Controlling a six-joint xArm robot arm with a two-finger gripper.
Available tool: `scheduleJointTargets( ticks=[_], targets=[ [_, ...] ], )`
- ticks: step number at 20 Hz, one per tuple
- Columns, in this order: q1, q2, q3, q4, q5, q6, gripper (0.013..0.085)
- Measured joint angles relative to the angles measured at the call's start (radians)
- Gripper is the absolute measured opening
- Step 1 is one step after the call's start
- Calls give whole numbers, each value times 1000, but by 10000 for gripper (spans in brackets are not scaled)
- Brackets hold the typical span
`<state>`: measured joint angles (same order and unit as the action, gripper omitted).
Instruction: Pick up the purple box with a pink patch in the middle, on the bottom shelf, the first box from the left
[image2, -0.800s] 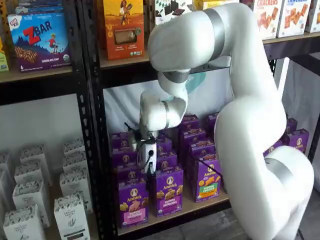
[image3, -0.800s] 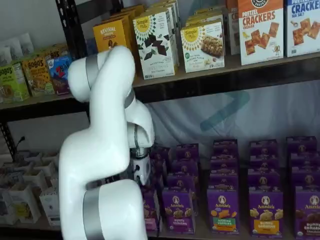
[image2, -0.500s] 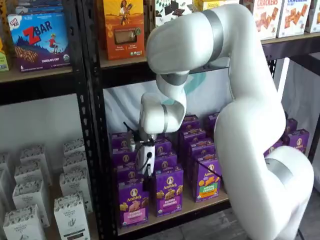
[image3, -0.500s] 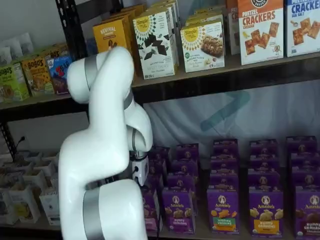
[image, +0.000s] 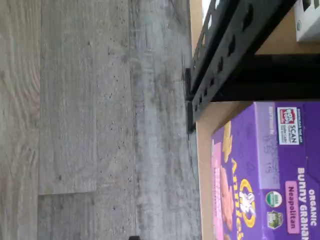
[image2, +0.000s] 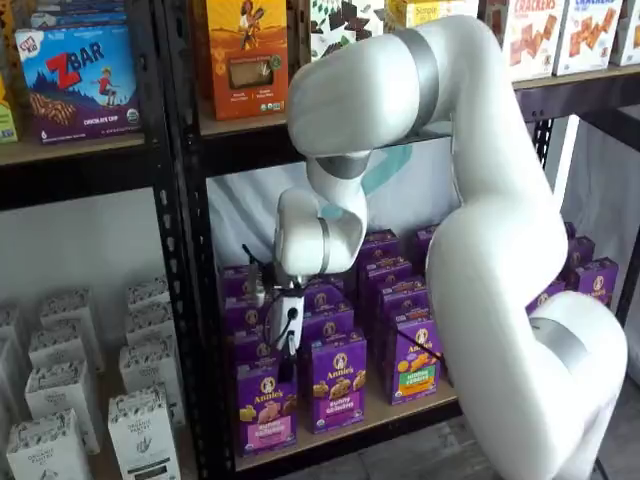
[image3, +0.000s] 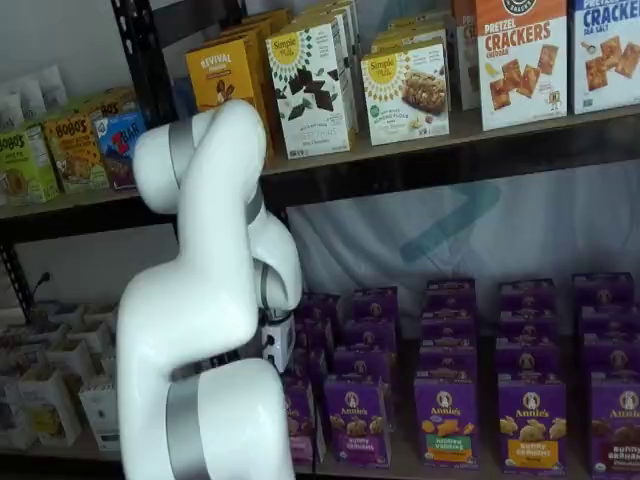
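The purple box (image2: 266, 405) with a pink band stands upright at the front left of the bottom shelf (image2: 395, 408), first in a row of Annie's cartons. In the wrist view its top and pink-banded front (image: 260, 175) show close by on the tan board (image: 206, 135). In a shelf view the arm hides most of it (image3: 300, 420). My gripper (image2: 284, 358) hangs just above and slightly right of this box; its white body also shows in a shelf view (image3: 277, 342). The fingers show only as a dark shape, so I cannot tell their gap.
A like carton with a purple band (image2: 338, 385) and one with a green-and-orange patch (image2: 415, 365) stand to the right, with more purple cartons behind. A black perforated upright (image2: 200, 300) borders the box's left. White cartons (image2: 140, 420) fill the neighbouring bay. Wooden floor (image: 90, 120) lies below.
The arm's elbow has shifted a little left, and the gripper has moved slightly left and down toward the front-left purple box. The boxes have not moved.
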<state>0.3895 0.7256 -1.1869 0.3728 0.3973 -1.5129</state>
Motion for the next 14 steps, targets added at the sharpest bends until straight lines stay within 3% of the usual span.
scheduleJointTargets(
  ticks=[14],
  targets=[
    [-32,102,-119,-99,29,61,850]
  ],
)
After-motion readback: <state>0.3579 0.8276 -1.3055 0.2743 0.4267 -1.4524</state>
